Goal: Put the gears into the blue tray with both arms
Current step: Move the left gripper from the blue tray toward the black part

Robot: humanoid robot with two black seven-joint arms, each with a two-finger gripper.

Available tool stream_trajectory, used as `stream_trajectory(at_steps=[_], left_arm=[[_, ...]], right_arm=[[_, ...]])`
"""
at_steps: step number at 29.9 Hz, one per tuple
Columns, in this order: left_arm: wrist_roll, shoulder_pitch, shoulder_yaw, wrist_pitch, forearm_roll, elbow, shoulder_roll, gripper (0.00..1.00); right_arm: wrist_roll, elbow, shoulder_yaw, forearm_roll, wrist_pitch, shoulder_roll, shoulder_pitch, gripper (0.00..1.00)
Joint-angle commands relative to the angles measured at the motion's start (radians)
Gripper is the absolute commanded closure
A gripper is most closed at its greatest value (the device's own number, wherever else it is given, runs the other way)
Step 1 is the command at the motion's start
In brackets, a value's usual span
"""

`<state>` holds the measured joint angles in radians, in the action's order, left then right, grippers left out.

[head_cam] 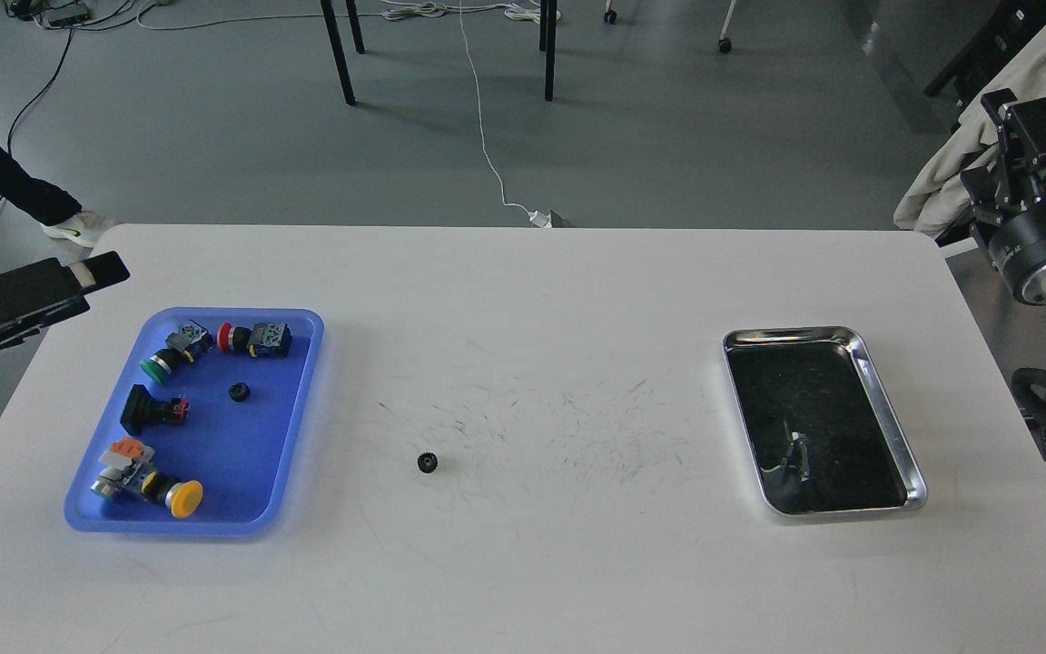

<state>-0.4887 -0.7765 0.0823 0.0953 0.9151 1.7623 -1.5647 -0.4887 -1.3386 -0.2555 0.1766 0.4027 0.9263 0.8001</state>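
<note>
The blue tray (298,392) lies on the left of the white table. One small black gear (238,391) rests inside it near the middle, and a second gear (427,462) lies alone on the bare table to the tray's right. My left gripper (105,270) reaches in from the left edge and hovers above the tray's far left corner; it looks dark, and its fingers cannot be told apart. Beyond the table's right edge, my right gripper (1027,123) is raised high, far from both gears, its fingers also indistinct.
Several coloured push-button switches (255,339) lie in the blue tray around the gear. A shiny silver tray (892,420) with a dark bottom sits at the right. A person's leg (5,177) stands on the floor at the far left. Cloth (950,173) hangs behind my right arm.
</note>
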Motion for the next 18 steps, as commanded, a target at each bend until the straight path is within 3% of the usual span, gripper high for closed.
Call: stream_trajectory(at_steps=[1,8,12,18], left_arm=[[0.0,0.016,-0.013,-0.009,0.206,-0.001,0.038,0.02],[0.0,0.049,-0.03,-0.065,0.35,-0.01,0.149,0.02],[0.0,0.074,-0.047,-0.066,0.379,-0.017,0.186,0.02],[0.0,0.092,-0.053,-0.065,0.422,-0.033,0.235,0.02]], right_arm=[[0.0,0.003,0.001,-0.039,-0.025,-0.024,-0.001,0.04],[0.0,0.042,-0.004,-0.029,-0.044,-0.121,0.008,0.02],[0.0,0.078,-0.007,-0.043,-0.183,-0.142,0.018,0.02],[0.119,0.108,-0.027,-0.045,-0.427,-0.156,0.031,0.01]])
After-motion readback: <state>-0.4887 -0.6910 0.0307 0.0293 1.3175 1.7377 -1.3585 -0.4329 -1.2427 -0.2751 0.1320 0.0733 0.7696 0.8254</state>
